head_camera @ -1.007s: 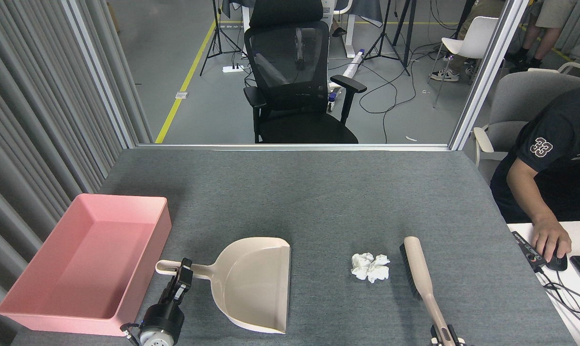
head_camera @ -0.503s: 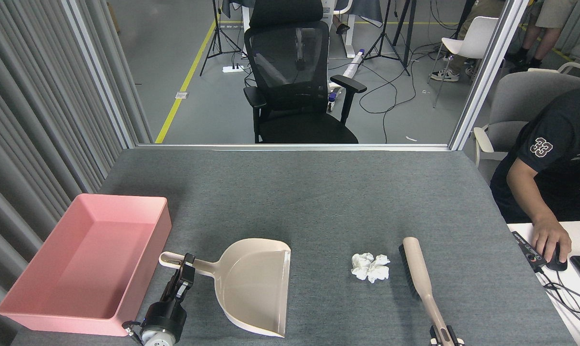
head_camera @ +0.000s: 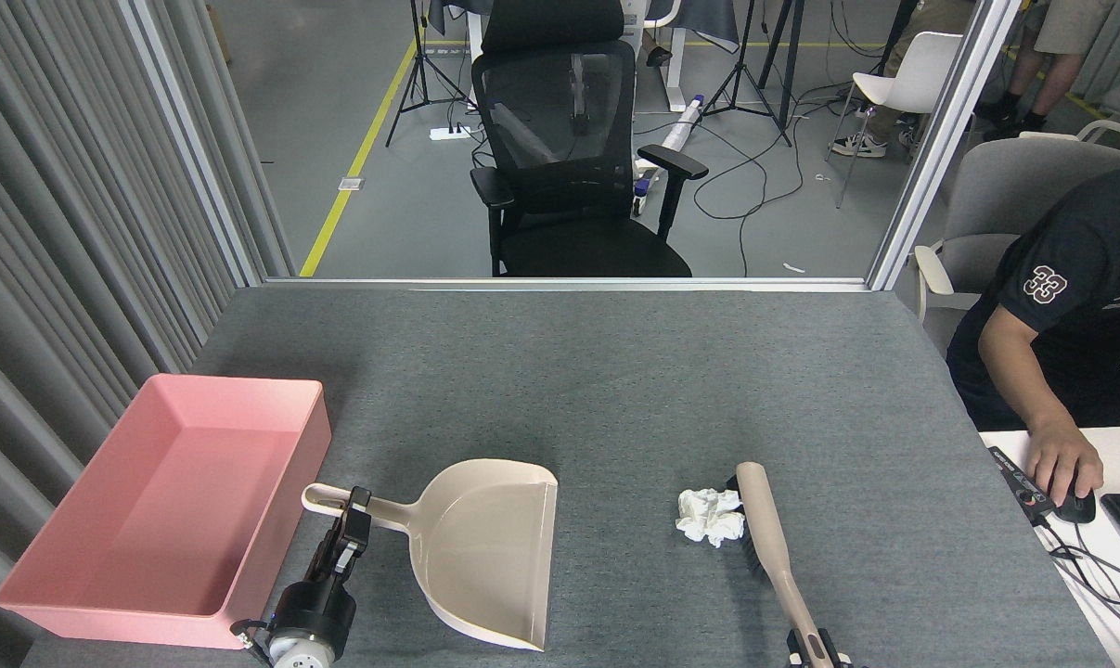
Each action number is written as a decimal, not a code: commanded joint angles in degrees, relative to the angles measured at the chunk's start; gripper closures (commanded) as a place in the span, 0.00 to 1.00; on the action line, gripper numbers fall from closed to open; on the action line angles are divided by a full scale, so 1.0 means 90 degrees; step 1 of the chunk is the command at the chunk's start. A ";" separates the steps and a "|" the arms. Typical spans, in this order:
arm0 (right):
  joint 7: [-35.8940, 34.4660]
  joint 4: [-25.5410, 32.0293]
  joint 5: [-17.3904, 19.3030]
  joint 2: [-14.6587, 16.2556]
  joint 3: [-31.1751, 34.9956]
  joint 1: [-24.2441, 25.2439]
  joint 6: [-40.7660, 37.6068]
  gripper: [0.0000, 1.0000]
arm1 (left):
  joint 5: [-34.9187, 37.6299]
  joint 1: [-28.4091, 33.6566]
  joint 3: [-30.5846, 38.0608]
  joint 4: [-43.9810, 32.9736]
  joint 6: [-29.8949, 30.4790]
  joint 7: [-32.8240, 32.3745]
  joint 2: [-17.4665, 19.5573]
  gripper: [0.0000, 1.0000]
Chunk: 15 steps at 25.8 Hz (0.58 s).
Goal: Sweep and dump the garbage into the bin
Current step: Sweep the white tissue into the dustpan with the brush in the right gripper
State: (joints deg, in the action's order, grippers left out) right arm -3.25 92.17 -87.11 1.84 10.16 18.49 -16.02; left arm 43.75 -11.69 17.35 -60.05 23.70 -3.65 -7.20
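A crumpled wad of white tissue, the garbage (head_camera: 710, 517), lies on the grey table. The beige brush (head_camera: 765, 539) touches its right side, bristles toward it. My right gripper (head_camera: 815, 649) is shut on the brush's handle at the bottom edge. A beige dustpan (head_camera: 490, 552) lies left of the garbage with its open mouth facing right. My left gripper (head_camera: 351, 520) is shut on the dustpan's handle. The pink bin (head_camera: 165, 506) sits at the table's left edge and shows nothing inside.
The grey table (head_camera: 615, 390) ends at a metal rail at the back. A black office chair (head_camera: 573, 158) stands behind it. A person (head_camera: 1061, 306) sits at the right with a hand on a mouse (head_camera: 1074, 506). Grey curtain panels line the left.
The brush has swung left, from a gap beside the tissue to touching it. The dustpan's handle rose slightly, then settled; the pan turned a little.
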 commanded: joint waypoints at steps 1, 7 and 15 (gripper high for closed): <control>-0.0010 -0.0154 0.0167 -0.0019 -0.0318 -0.0003 0.0042 0.87 | 0.0002 0.0000 -0.0014 -0.0007 -0.0006 0.0025 0.0009 0.79; -0.0069 -0.0193 0.0402 -0.0019 -0.1100 -0.0003 0.0354 0.87 | 0.0002 0.0000 -0.0033 -0.0007 -0.0006 0.0035 0.0009 0.79; -0.0098 -0.0193 0.0411 -0.0088 -0.2115 -0.0072 0.0950 0.87 | 0.0002 -0.0010 -0.0043 0.0003 0.0003 0.0035 0.0009 0.79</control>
State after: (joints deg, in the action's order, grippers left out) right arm -3.97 90.44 -83.46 1.26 -5.33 18.26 -9.49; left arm 43.77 -11.70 17.04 -60.07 23.63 -3.29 -7.12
